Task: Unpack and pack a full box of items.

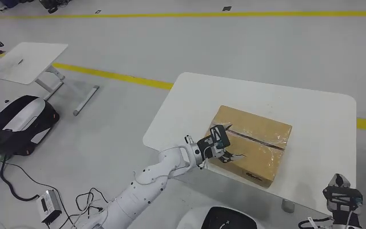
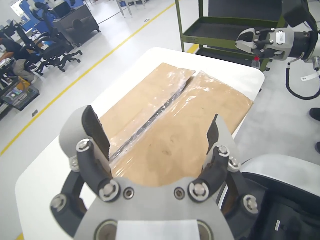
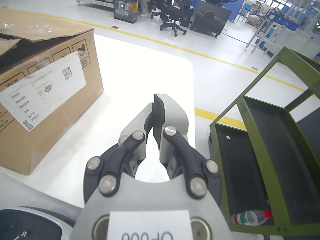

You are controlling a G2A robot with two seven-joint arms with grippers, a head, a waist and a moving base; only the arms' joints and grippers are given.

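We see the brown taped cardboard box [image 1: 254, 143] resting on the white round-cornered counter [image 1: 257, 91]. Its 6 o'clock corner lies near the counter's near edge, and bare surface stays open toward 12 and 3 o'clock. The left pincer [image 2: 152, 116] hovers spread wide over the box's 9 o'clock edge, above the taped top beside the slightly parted flap seam [image 2: 160, 111]. The right pincer [image 3: 157, 106] is pressed together, holding nothing, by the counter's 4 o'clock edge. It is well apart from the box and near an olive-green metal cart [image 3: 262, 131].
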